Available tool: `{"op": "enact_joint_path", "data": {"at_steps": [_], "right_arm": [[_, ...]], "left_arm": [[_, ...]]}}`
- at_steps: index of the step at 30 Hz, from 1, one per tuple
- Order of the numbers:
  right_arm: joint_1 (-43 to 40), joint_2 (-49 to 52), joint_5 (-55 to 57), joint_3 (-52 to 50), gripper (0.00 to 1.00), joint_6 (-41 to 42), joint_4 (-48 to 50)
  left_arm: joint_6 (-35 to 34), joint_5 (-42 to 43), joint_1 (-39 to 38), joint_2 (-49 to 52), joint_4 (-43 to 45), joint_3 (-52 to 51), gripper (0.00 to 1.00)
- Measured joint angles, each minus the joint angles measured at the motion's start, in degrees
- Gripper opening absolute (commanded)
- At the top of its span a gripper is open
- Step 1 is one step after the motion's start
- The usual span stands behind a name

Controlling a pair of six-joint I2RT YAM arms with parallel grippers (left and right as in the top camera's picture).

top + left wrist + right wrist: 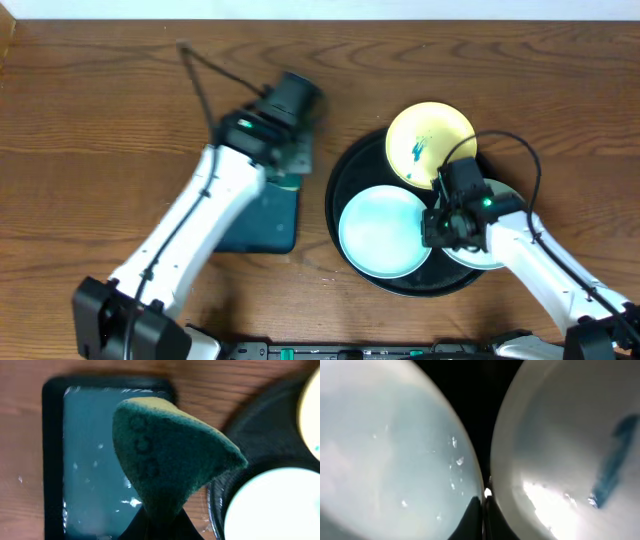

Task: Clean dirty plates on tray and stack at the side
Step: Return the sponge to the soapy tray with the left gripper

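On the black tray (pixel 336 205) lie your yellow plate (pixel 430 140), mint plate (pixel 383 232) and white plate (pixel 560 435). Your right claw (pixel 482 510), nearly closed, sits between the last two. Your left claw (pixel 159 522) pinches a green sponge (pixel 170 455) above the teal tray (pixel 90 475) on the surface (pixel 100 120).

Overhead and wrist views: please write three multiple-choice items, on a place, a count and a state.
1. Where on the large round black tray is the pale yellow round plastic plate? A) far edge B) centre C) near edge
2. How many plates lie on this tray? A) two B) three C) four
3. The left fingers are: A) open, empty B) shut on a green and yellow sponge C) shut on a plate
Answers: 1 A, it overlaps the far rim; 2 B, one yellow, two mint-white plates; 3 B, the sponge is pinched between them.
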Motion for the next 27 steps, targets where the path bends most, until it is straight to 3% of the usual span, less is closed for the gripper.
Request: {"op": "enact_joint_path", "data": {"at_steps": [4, 9, 18, 21, 27], "right_arm": [[0.0, 0.0, 0.4, 8.7, 0.01, -2.6, -6.5], [0.7, 0.0, 5.5, 16.3, 0.01, -3.6, -10.8], [8.9, 0.0, 23.1, 22.2, 0.01, -3.4, -15.2], [11.7, 0.0, 26.6, 22.6, 0.01, -3.4, -15.7], [16.4, 0.0, 29.6, 22.6, 0.01, -3.4, -16.0]], "left_arm": [[-0.6, 5.7, 8.5, 0.0, 0.2, -3.8, 0.08], [-0.2, 9.0, 13.3, 0.0, 0.7, -8.6, 0.09], [1.0, 10.5, 14.0, 0.0, 1.7, -11.5, 0.17], [1.1, 10.5, 14.1, 0.0, 2.1, -11.5, 0.24], [1.0, 10.5, 14.0, 0.0, 2.4, -11.5, 0.25]]}}
